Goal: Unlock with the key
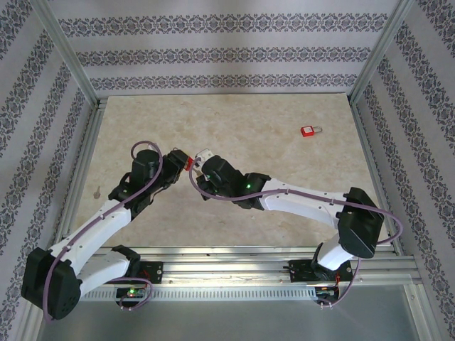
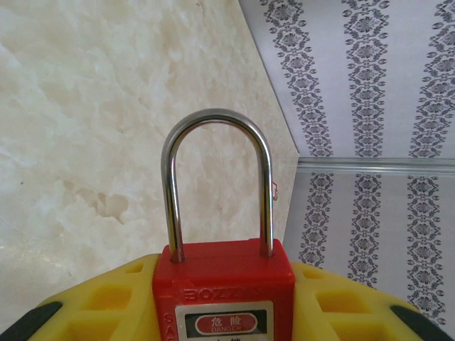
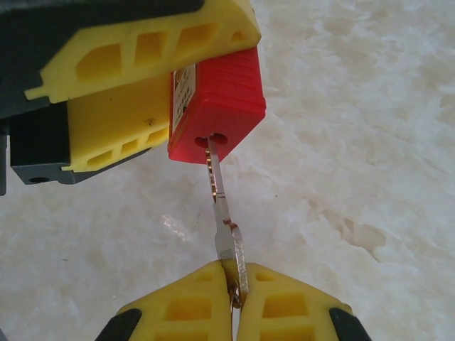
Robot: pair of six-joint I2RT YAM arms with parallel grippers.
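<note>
Left gripper (image 2: 224, 302): part-open, clamped across the red padlock (image 3: 224, 99), mid-table (image 1: 284, 99).
Right gripper (image 3: 234, 302): closed tight, pinching the key (image 3: 229, 241) by its bow.
Key tip: at the keyhole.
Shackle (image 2: 217, 177): seated.
Label: cut off.

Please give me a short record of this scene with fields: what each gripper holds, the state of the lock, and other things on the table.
left gripper: shut on the red padlock
right gripper: shut on the key
keyhole: key tip is at it, depth unclear
shackle: both legs seated, looks closed
table: second padlock lies far right
</note>
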